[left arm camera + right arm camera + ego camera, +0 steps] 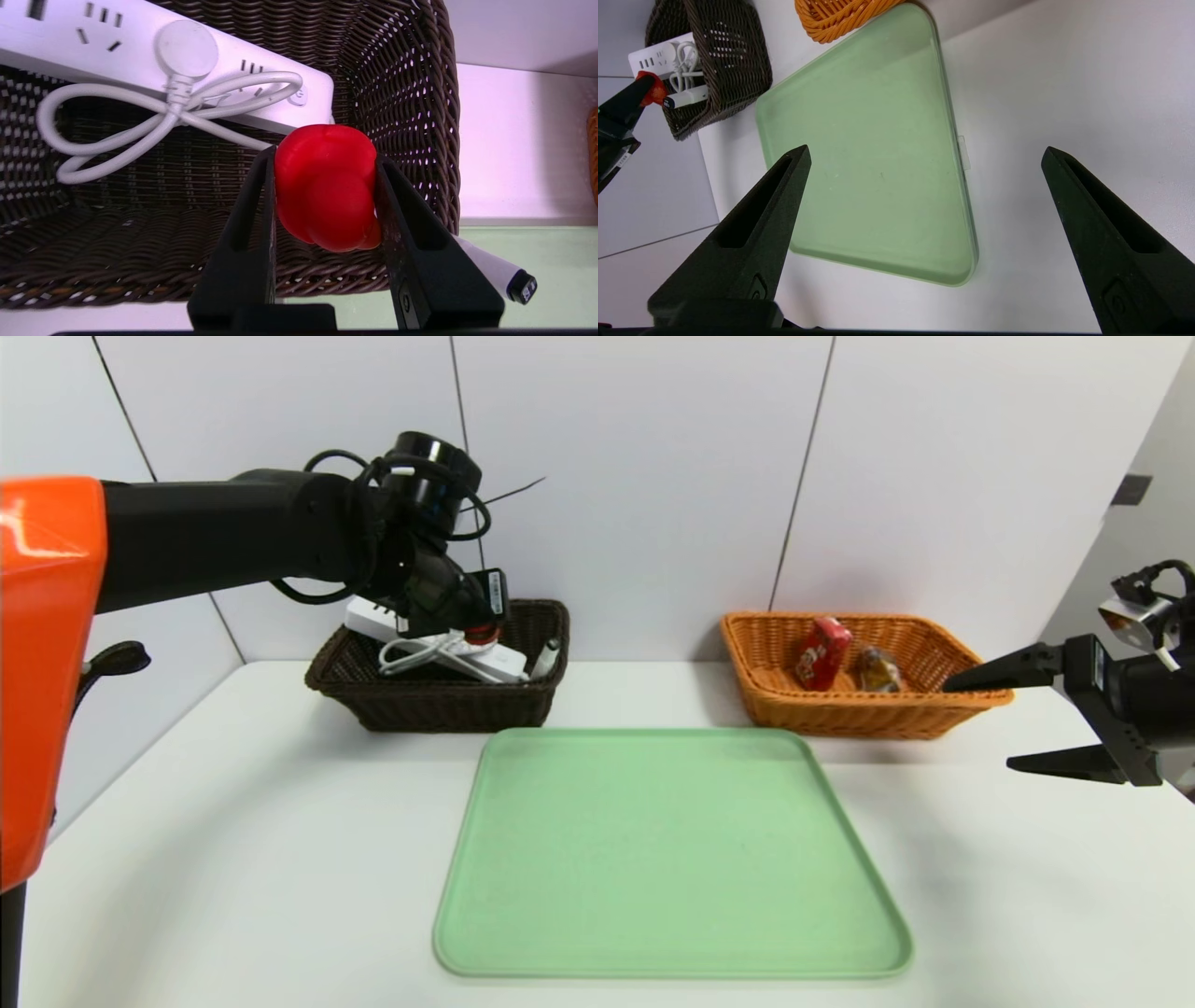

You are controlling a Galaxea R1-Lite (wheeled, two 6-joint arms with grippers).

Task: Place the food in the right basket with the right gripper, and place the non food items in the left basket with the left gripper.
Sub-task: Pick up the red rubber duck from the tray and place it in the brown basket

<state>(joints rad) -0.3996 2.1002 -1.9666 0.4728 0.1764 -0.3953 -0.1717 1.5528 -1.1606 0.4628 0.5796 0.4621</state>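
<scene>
White wall panels behind, white desk in front w/ a bare green tray in the middle. Left basket, dark brown wicker, sits at the back left of the tray; right basket, orange wicker, at the back right.

Left tool is clamped on the red rubber duck, 1 finger on each flank, and hangs over the left basket's opening, toward the end nearer the tray. Key relation: the duck is above the basket's inside, w/ the woven floor straight beneath it, so the drop looks like a simple release, no more sideways travel needed, imo. Duck isn't touching the wicker yet.

Already in that basket: white power strip lying slantwise w/ its long axis along the basket's length, 1 end propped on the rim, cord looped over it. Marker leans on the basket's tray-side end wall, black cap poking out over the rim, just beside the left tool. Risk, as a guess: the duck could land on the strip or nudge the marker.

Right basket holds the red drink carton and the snack packet, side by side, so the food part looks done.

Right tool is parked at the desk's right edge, spread wide w/ nothing between its fingers, near the right basket's end and well apart from the duck. Left arm is the only 1 placed for this step.
</scene>
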